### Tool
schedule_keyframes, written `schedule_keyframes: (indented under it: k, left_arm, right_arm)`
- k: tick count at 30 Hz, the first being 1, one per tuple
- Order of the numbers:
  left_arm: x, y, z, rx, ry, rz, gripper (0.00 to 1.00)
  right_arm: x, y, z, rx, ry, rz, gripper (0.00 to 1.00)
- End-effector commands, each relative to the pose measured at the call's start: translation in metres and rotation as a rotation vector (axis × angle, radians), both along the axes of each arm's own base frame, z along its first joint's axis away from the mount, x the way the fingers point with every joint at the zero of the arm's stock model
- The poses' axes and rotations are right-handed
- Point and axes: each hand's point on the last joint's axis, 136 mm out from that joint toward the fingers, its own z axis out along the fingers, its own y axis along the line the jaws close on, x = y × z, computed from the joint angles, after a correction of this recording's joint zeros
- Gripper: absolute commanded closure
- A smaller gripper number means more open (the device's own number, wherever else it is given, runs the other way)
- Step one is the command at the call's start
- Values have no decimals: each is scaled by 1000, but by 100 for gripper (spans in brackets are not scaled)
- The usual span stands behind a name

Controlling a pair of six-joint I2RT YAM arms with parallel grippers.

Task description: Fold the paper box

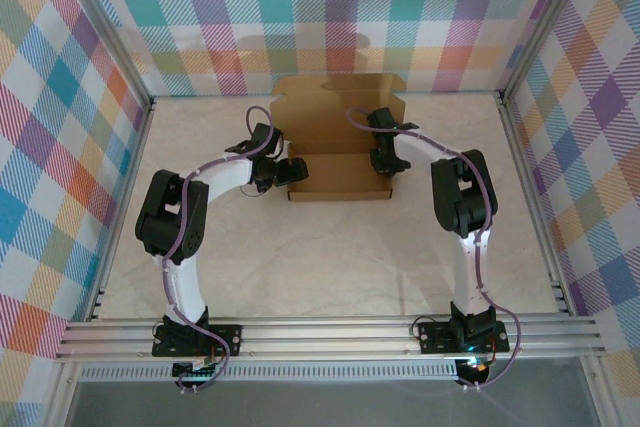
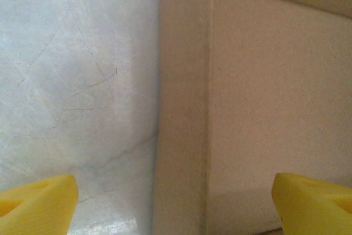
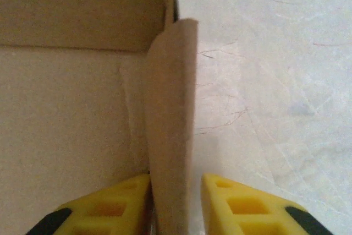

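toward the back of the pale marbled counter (image 1: 330, 267), upper centre of the overhead frame, the brown paper box (image 1: 340, 137) sits half formed, rear panel standing and front wall low. the left arm (image 1: 185, 212) reaches to the box's left edge. seen from its wrist, the left jaws are spread wide, yellow fingers (image 2: 38, 202) in the bottom corners, with the box's left wall (image 2: 184, 108) running up between them. the right jaws are partly open around the upright right side flap (image 3: 170, 114), a finger (image 3: 242, 207) on either side of it.
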Motion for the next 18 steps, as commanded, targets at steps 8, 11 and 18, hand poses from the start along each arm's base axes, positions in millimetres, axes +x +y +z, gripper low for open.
schedule_keyframes:
  k: [8, 11, 18]
  left_arm:
    - [-1, 1, 17, 65, -69, -27, 9]
    - [1, 1, 24, 60, -98, -22, 9]
    - [8, 2, 28, 65, -111, -21, 9]
  right_arm:
    - [-7, 15, 66, 160, -126, 23, 17]
    - [-11, 21, 83, 243, -157, 28, 16]
    - [-36, 19, 85, 309, -113, -33, 20]
